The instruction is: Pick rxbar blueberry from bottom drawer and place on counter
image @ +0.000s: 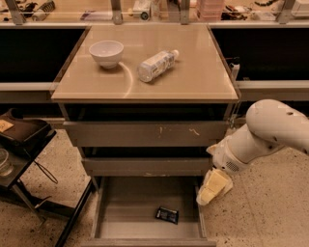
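The rxbar blueberry [167, 214], a small dark flat wrapper, lies on the floor of the open bottom drawer [125, 217], right of its middle and toward the front. My gripper [211, 188] hangs at the end of the white arm [263, 137], just outside the drawer's right wall, up and to the right of the bar and not touching it. The beige counter [193, 77] tops the cabinet.
A white bowl [106, 52] and a clear plastic bottle [155, 65] lying on its side rest on the counter. Two closed grey drawers [145, 134] sit above the open one. A dark cart [24, 140] stands at the left. A cluttered ledge [145, 9] runs behind.
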Robot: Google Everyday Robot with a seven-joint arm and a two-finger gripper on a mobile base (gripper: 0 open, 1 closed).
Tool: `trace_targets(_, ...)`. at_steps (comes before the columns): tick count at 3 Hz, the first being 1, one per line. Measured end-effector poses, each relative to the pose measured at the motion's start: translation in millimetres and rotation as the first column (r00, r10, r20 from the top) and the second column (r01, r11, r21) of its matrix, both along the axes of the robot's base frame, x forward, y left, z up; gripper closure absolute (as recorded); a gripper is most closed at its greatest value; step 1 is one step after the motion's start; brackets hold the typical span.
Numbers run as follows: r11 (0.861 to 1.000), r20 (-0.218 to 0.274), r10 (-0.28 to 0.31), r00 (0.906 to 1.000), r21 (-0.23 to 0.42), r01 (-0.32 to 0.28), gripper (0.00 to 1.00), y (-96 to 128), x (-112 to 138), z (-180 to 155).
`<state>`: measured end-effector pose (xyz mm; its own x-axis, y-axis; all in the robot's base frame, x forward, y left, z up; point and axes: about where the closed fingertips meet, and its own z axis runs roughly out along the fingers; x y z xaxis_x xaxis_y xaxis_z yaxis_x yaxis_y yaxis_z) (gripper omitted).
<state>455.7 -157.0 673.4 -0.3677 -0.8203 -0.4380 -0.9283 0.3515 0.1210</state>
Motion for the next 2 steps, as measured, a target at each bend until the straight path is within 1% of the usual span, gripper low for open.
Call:
trace_targets(1,1.000,-0.001,0.000,1.0000,0.001,0.000,0.00,0,0,-1)
trace_targets(2,0.997,-0.008,0.013,0.9999,0.071,-0.012,0.00,8,10,-21)
